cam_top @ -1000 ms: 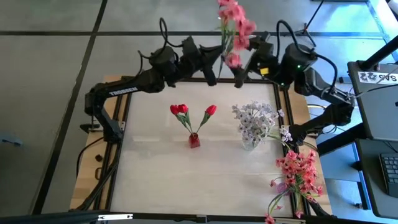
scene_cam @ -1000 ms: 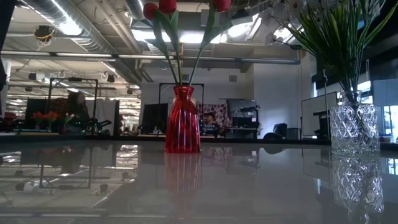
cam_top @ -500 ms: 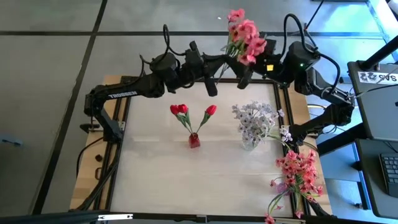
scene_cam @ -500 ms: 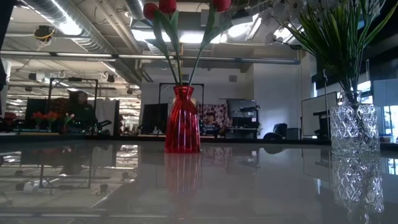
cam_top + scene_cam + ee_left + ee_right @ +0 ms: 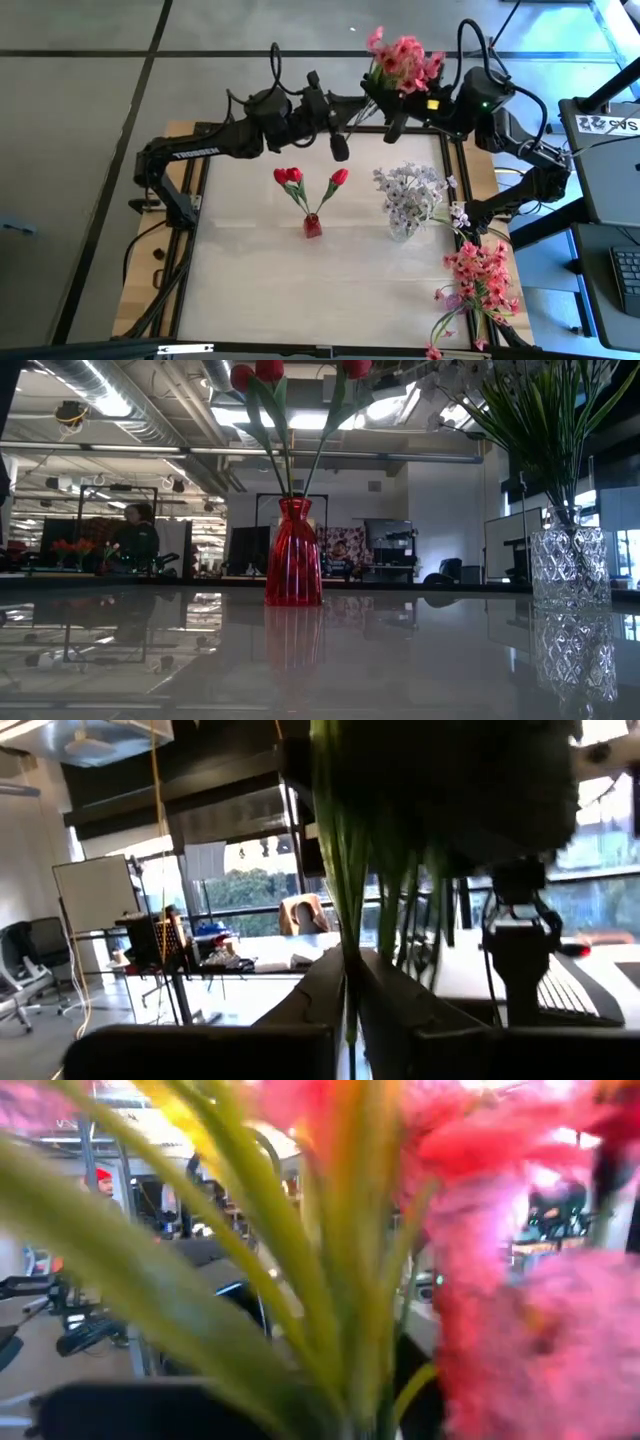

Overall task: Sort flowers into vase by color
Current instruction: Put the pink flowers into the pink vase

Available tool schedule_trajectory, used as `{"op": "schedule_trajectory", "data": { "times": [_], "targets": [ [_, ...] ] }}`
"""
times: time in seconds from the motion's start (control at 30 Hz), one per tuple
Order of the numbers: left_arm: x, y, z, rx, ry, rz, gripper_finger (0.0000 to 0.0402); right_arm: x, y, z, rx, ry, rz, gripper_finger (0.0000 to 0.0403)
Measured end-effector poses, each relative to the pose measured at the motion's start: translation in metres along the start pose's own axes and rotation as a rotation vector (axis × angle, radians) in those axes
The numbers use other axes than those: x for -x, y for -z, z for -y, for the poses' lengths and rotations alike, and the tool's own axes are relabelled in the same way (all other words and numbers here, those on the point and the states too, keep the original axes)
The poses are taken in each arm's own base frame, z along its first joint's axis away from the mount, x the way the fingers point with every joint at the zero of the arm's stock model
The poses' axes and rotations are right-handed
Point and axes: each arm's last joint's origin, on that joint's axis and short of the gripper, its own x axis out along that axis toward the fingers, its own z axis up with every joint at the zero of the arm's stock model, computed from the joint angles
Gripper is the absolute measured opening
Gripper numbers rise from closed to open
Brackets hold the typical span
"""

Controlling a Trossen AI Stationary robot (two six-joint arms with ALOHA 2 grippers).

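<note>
Flowers first: the pink spray (image 5: 403, 58) is up in the air over the far edge of the table (image 5: 260, 270), right where both arms meet. Compared with a second ago it sits differently. Back then it stood tall, with blooms strung out up past the table edge; half a second ago it was leaning toward the right arm, and now it's bunched up low and compact right next to the right gripper (image 5: 392, 95).

Left gripper (image 5: 352, 108) has the green stems running between its fingers in its wrist view, but I honestly can't tell if it's clamped on them or letting go. Same story for the right gripper. Its wrist camera is completely filled with green stems and pink petals, so the spray is right in its face, yet whether those fingers are closed on the stems isn't visible.

Everything else hasn't budged. Red tulips (image 5: 300, 178) stand in the little red vase (image 5: 313, 226) mid-table, and the whitish sprigs (image 5: 408, 192) are in the clear cut-glass vase (image 5: 402, 228) to its right. A pile of pink sprays (image 5: 478, 280) lies at the table's right near corner.

One small change in the low view: the person (image 5: 137, 538) in the room behind has shifted a bit to the right.
</note>
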Motion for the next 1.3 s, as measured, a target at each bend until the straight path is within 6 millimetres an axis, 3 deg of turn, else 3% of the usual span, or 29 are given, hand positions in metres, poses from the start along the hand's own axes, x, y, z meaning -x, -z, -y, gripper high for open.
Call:
{"op": "schedule_trajectory", "data": {
  "times": [0.13,0.33,0.57,0.83,1.13,1.3],
  "targets": [
    [0.006,-0.001,0.004,-0.028,0.022,-0.049,0.0056,0.006,0.000,0.001,-0.012,-0.007,-0.032,0.0017],
    [0.015,-0.005,0.001,-0.040,-0.045,-0.115,0.0111,0.033,-0.019,0.006,0.011,0.004,0.012,0.0010],
    [0.029,-0.020,0.000,-0.038,-0.077,-0.116,0.0140,0.103,-0.056,0.016,0.048,-0.049,0.109,0.0007],
    [0.035,-0.037,0.020,0.024,-0.036,0.008,0.0141,0.187,-0.082,0.020,-0.034,-0.404,0.208,0.0005],
    [0.048,-0.051,0.053,0.130,0.066,0.086,0.0141,0.276,-0.086,0.027,-0.200,-0.746,0.165,0.0003],
    [0.056,-0.055,0.072,0.213,0.132,0.084,0.0141,0.310,-0.096,0.028,-0.264,-0.971,0.224,0.0004]
  ]
}}
